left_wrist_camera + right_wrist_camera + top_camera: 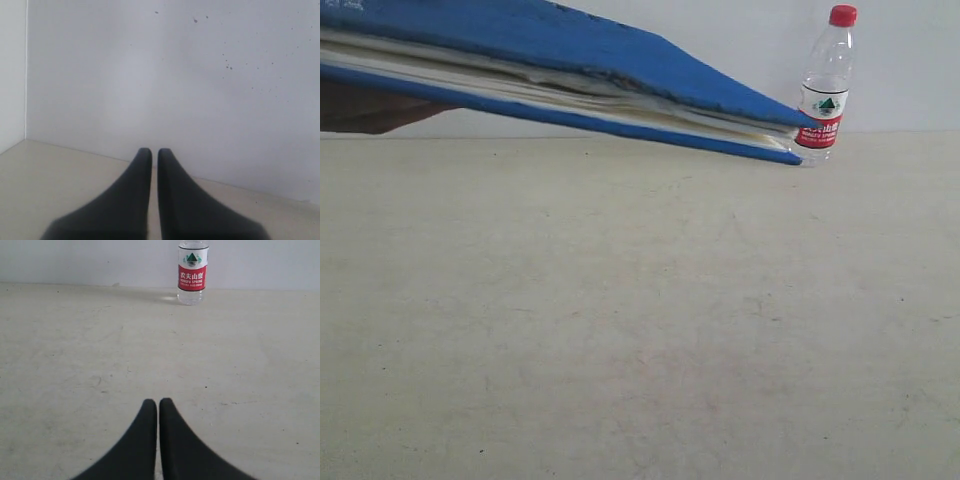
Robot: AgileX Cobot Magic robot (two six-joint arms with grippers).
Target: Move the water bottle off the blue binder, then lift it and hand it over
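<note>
- surface [640,330]: pale beige, matte, faint scuffs and small dark specks, takes up most of the exterior view
- room: plain white wall [720,50] right behind the surface; left wrist view shows the wall with scattered dark specks and a corner where two walls meet
- count: one water bottle [825,90], one blue binder [570,45], two pincers
- water bottle: upright on the bare surface at the far edge, just in front of the wall, right side of the exterior view; clear plastic, red cap [842,15]
- label [192,275]: red band with white writing, four Chinese characters 农夫山泉, "NONGFU SPRING" beneath; white band above with a green triangle logo; smaller print too small to read
- blue binder: upper left of the exterior view, close to the camera, sloping down toward the right; white pages show between the two blue covers; its low corner overlaps the bottle's lower part in that view, cannot tell if they touch
- dark brown shape [370,108] under the binder at the left edge, cannot tell what it is
- left pincer [154,160]: clenched, black fingers nearly together, nothing between them, facing the wall
- right pincer [158,410]: clenched, nothing in it, above the surface, facing the bottle, well apart from it
</note>
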